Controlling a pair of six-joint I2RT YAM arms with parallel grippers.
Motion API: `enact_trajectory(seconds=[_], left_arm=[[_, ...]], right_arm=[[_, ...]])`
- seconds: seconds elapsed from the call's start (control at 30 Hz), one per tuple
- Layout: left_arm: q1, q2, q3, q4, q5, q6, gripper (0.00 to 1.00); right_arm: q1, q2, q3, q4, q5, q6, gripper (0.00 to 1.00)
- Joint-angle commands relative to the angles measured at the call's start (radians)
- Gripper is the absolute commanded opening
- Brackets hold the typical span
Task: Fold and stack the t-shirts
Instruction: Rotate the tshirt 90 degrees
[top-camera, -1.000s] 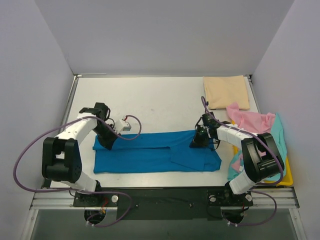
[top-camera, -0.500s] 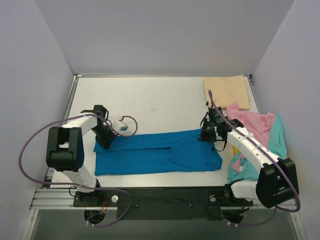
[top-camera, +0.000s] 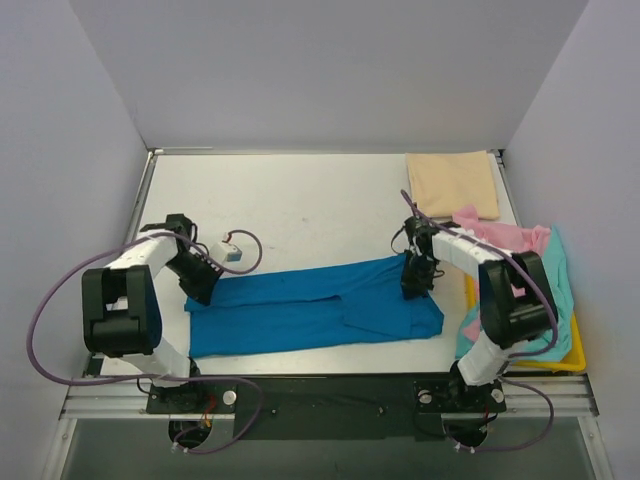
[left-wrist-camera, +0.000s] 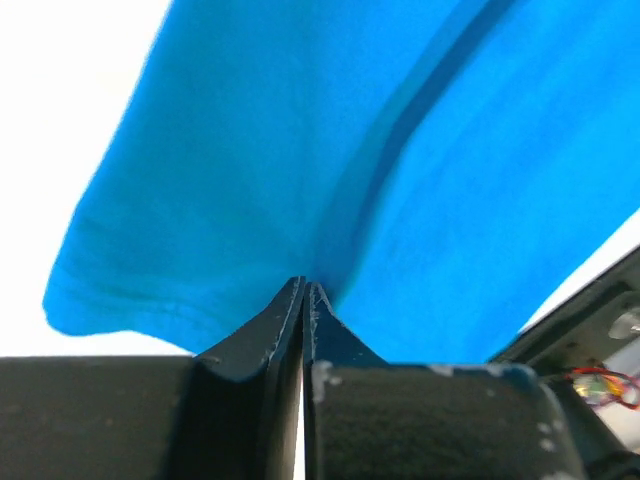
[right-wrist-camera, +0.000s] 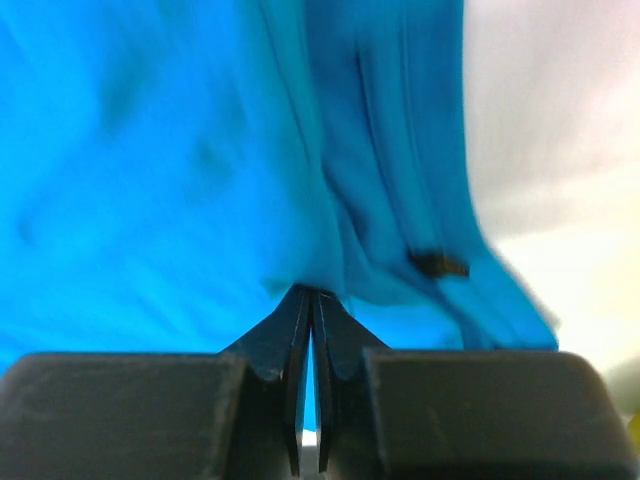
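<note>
White tabletop (top-camera: 320, 195) carries a bright blue cloth t-shirt (top-camera: 290, 312), folded into a long band across the near half and running from one arm to the other. A folded beige t-shirt (top-camera: 453, 184) lies flat at the far right corner. Just nearer, a crumpled pink t-shirt (top-camera: 505, 240) and a teal t-shirt (top-camera: 558, 272) are heaped over a yellow tray (top-camera: 573, 357) at the right edge. The left gripper (left-wrist-camera: 303, 286) sits at the blue shirt's far left corner, fingers pressed together with a pucker of blue cloth at their tips. The right gripper (right-wrist-camera: 312, 292) pinches the shirt's right end the same way, fingers all but touching.
</note>
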Motion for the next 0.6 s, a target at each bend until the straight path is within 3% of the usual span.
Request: enact_trajectory(seconds=[0.0, 0.13, 0.27, 0.33, 0.43, 0.57], left_arm=[[0.058, -0.048, 0.156, -0.205, 0.198, 0.075, 0.16], [0.06, -0.054, 0.226, -0.245, 0.265, 0.046, 0.18], [0.058, -0.054, 0.202, -0.126, 0.223, -0.034, 0.18], [0.058, -0.046, 0.182, -0.062, 0.181, -0.066, 0.18], [0.057, -0.026, 0.165, 0.011, 0.134, -0.122, 0.18], [0.057, 0.03, 0.147, 0.046, 0.103, -0.126, 0.19]], right_arm=[[-0.032, 0.254, 0.297, -0.059, 0.055, -0.107, 0.0], [-0.019, 0.561, 0.773, -0.21, 0.043, -0.175, 0.0], [-0.021, 0.788, 1.355, -0.399, 0.015, -0.212, 0.0], [-0.021, 0.827, 1.475, -0.436, -0.014, -0.241, 0.0], [-0.024, 0.75, 1.479, -0.413, -0.026, -0.277, 0.0], [-0.039, 0.518, 1.199, -0.299, 0.017, -0.27, 0.0]])
